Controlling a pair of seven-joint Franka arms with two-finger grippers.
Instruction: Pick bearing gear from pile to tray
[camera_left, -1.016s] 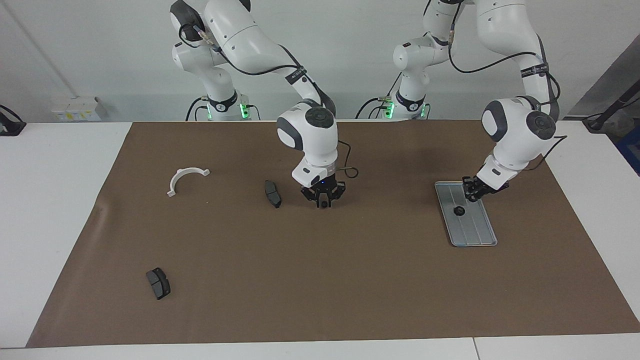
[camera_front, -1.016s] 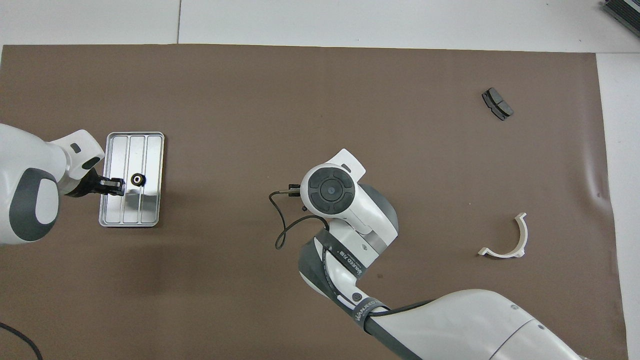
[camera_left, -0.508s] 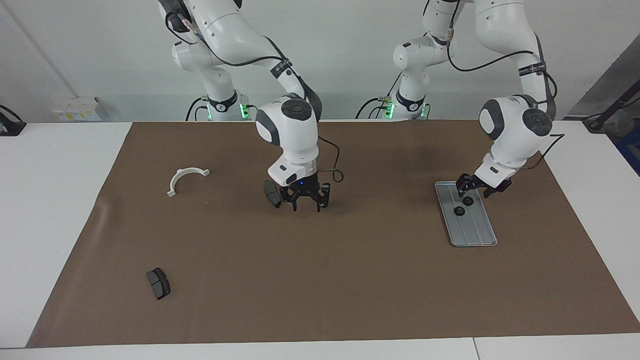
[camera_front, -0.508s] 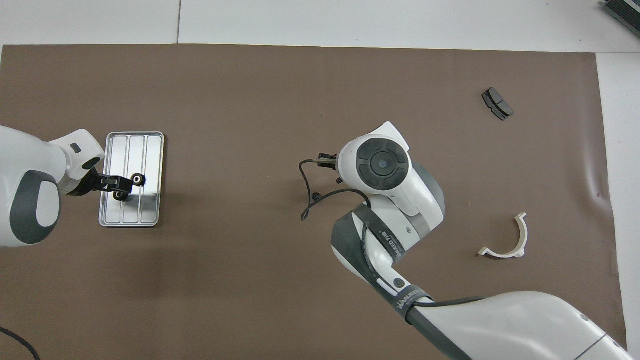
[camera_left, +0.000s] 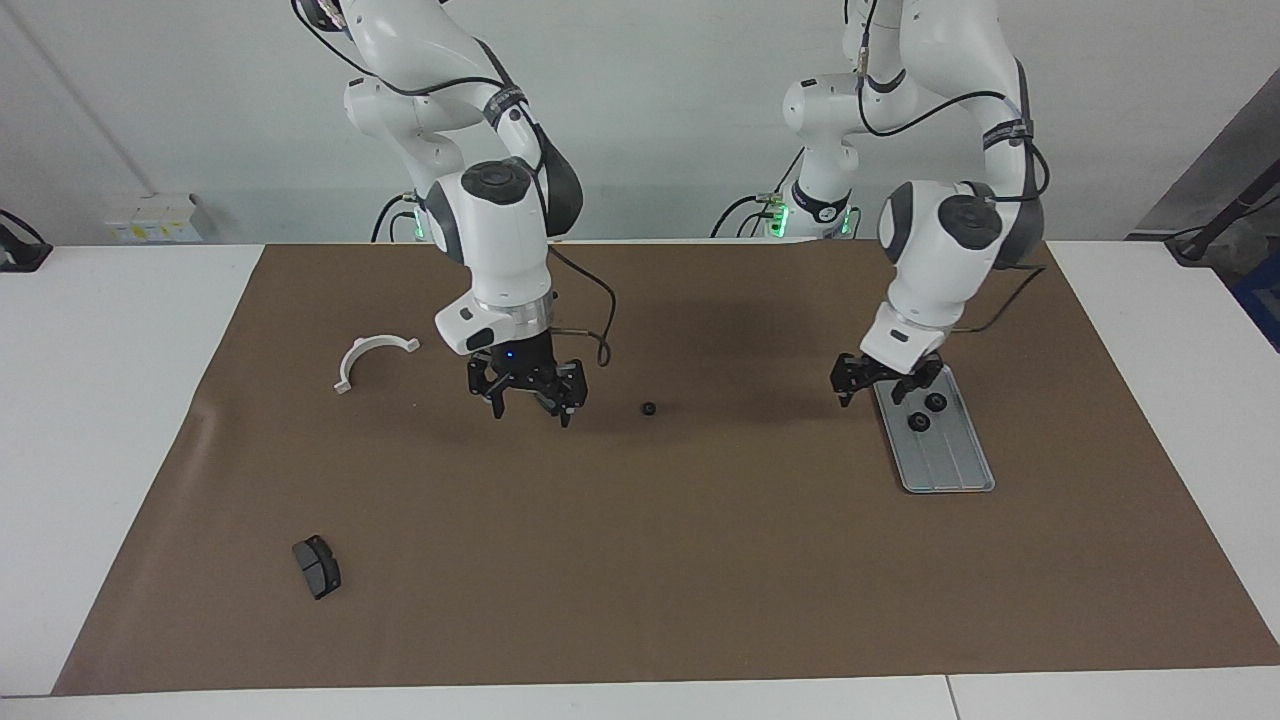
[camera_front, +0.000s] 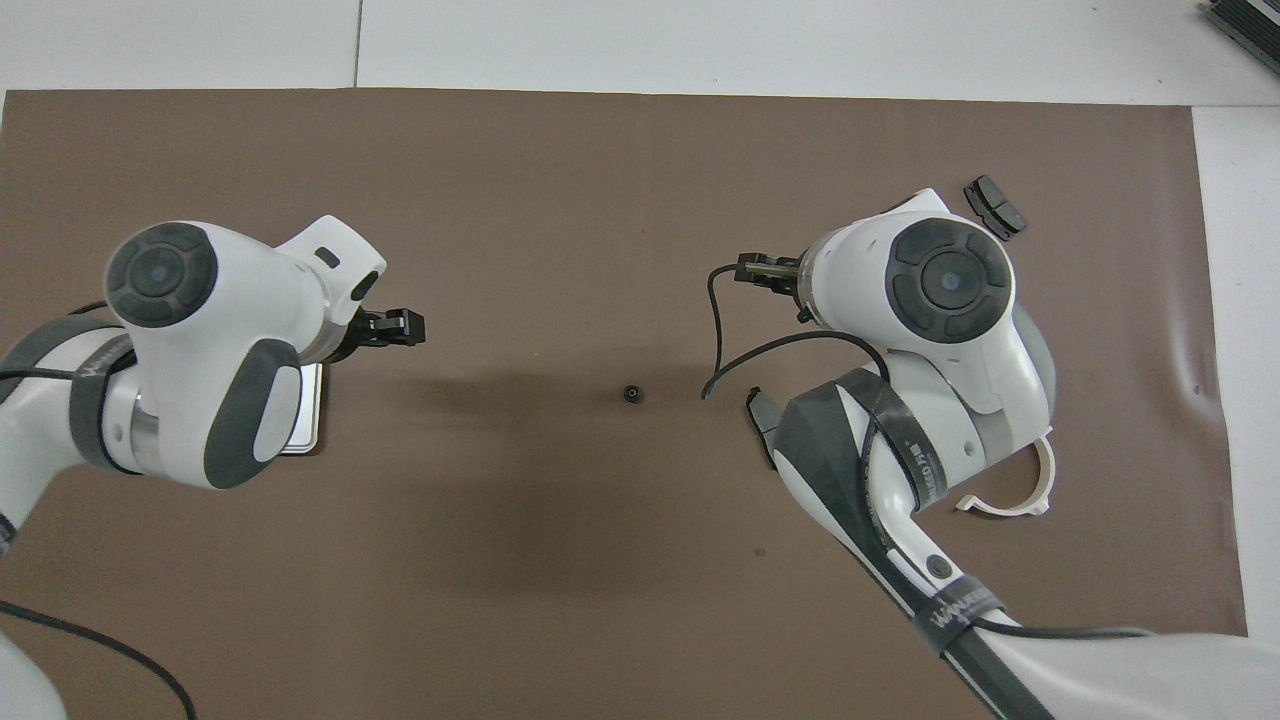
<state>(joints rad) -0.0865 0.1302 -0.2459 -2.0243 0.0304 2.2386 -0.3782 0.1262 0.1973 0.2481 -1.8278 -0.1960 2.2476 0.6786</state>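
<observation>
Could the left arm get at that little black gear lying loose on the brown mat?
Probably yes. The loose gear lies alone on bare mat, nothing beside it, and the left gripper hangs empty with jaws open beside the tray.

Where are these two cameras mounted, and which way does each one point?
Facing view: high up across the table, looking back at the robots; both arms show down to their bases, the left hand beside the tray, the right hand over the mat.
Overhead view: high above the robots' end, looking steeply down and forward; only wrists and forearms show, entering from the left edge and the bottom right.
Shared: mat, loose gear and white half-ring, seen half a turn apart.
</observation>
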